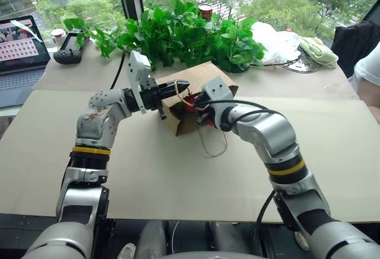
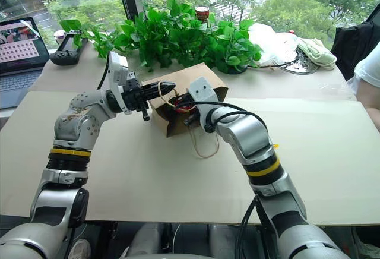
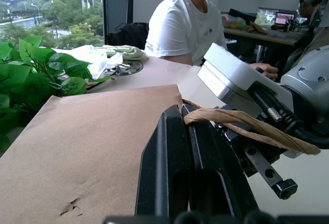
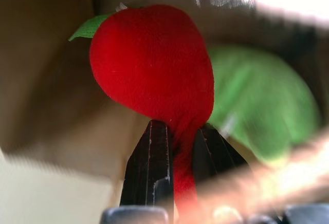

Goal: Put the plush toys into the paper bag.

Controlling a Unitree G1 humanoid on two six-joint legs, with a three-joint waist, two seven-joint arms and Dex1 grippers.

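Paper bag (image 1: 193, 89) lies on its side on the bench (image 1: 178, 176), mouth facing the robot, just in front of a row of leafy plants (image 1: 178, 33).

Left end effector (image 1: 181, 85): fingers clenched on one cord handle (image 3: 241, 126) at the bag's upper edge, holding the mouth up. The second handle (image 1: 212, 146) lies loose on the bench in front of the bag.

Right end effector (image 4: 180, 131): at the bag mouth, fingers pinching the narrow end of the red toy (image 4: 154, 64). The toy's body sits inside the opening, with brown paper walls around it.

Green toy (image 4: 262, 111): already within the bag, just beside and behind the red one.

Also on the bench: laptop (image 1: 21, 51) at far left, white plastic bag (image 1: 273, 42) at far right. A person in a white shirt (image 3: 185, 23) sits beyond the bench.
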